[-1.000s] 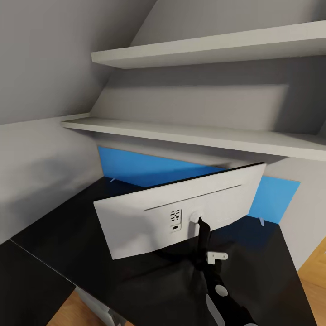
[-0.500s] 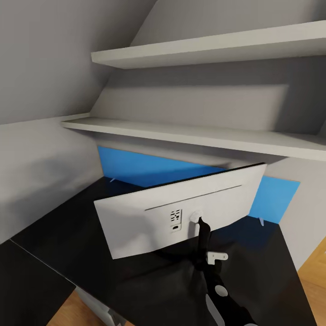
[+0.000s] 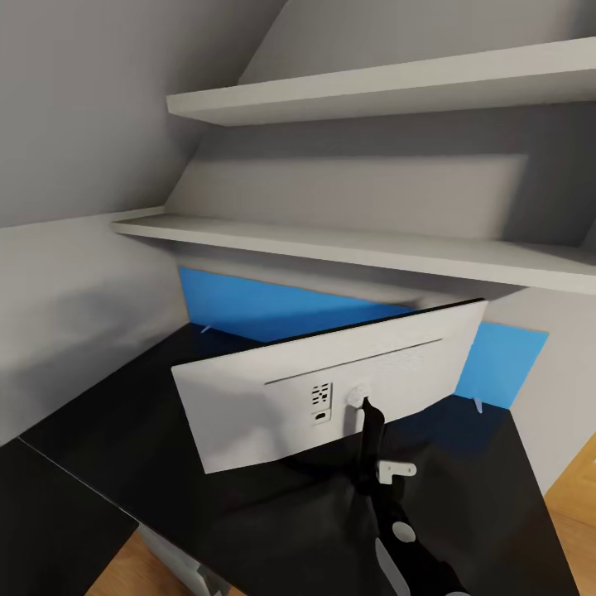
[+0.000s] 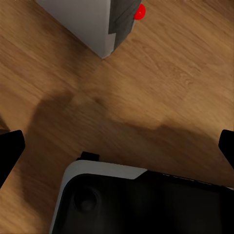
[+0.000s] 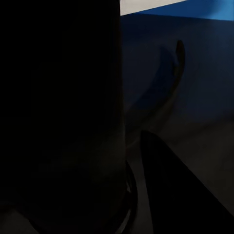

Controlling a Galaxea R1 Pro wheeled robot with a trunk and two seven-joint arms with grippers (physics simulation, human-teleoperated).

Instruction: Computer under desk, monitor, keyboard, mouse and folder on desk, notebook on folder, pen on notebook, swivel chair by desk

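Standing on the glossy black counter (image 3: 124, 430), one monitor (image 3: 331, 381) shows its matte white back, a wide flat rectangle tilted with its 3 o'clock end higher; a small port panel and a round white mount sit at its centre. Its black stand runs down from the mount toward 6 o'clock. The right arm (image 3: 397, 530), black with white fittings, rises from 6 o'clock along that stand; its pincer is hidden against the stand, so whether it is clenched or released cannot be told. The right wrist view is mostly dark, with a dark column close up.

Two plain white shelves (image 3: 372, 248) run across the grey wall at 12 o'clock. One flat blue panel (image 3: 273, 310) stands behind the monitor, its ends showing at 10 and 3 o'clock.

In the left wrist view, the left pincer (image 4: 117, 146) is spread wide, grasping nothing, its two black fingertips (image 4: 9, 148) at the frame edges over wood-grain floor (image 4: 161, 92). One white box corner with a red button (image 4: 140, 10) lies beyond.
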